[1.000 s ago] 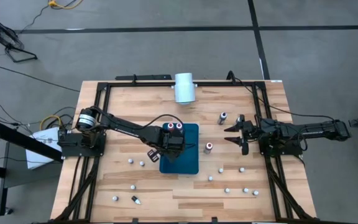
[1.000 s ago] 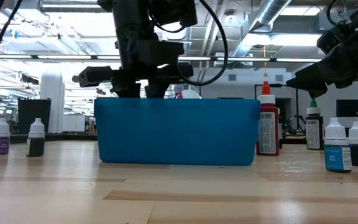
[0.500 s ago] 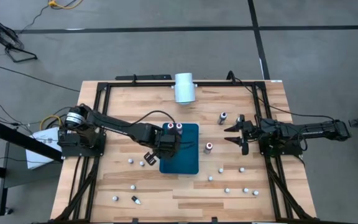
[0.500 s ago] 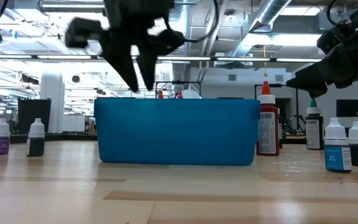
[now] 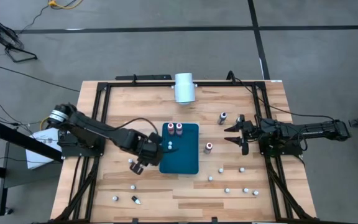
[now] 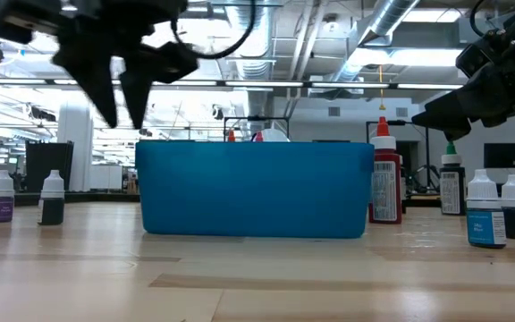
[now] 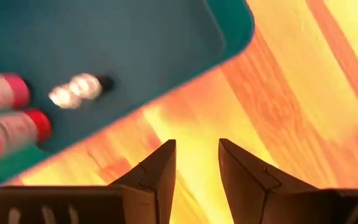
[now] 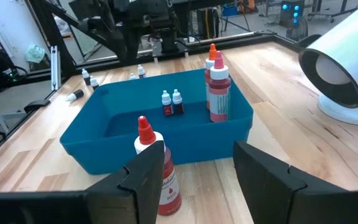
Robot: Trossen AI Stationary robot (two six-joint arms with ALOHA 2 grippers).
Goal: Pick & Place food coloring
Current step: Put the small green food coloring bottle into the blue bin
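**Left claw empty beside the bin**

My left claw (image 5: pixel 139 163) hangs open and empty over the tabletop (image 5: pixel 123 99), just off the left edge of the teal bin (image 5: pixel 189 163), near two small bottles (image 5: pixel 130 162). In the left wrist view its fingers (image 7: pixel 159 174) stand apart above bare wood.

Inside the bin I count two tall red bottles (image 5: pixel 175 128) at the far end and two tiny ones (image 5: pixel 169 145) beside them. One more red bottle (image 5: pixel 209 147) stands just right of the bin; other little bottles are scattered across the tabletop.

My right claw (image 5: pixel 234 135) waits open at the right side, holding nothing. The white cylinder (image 5: pixel 184 87) lies at the far edge.
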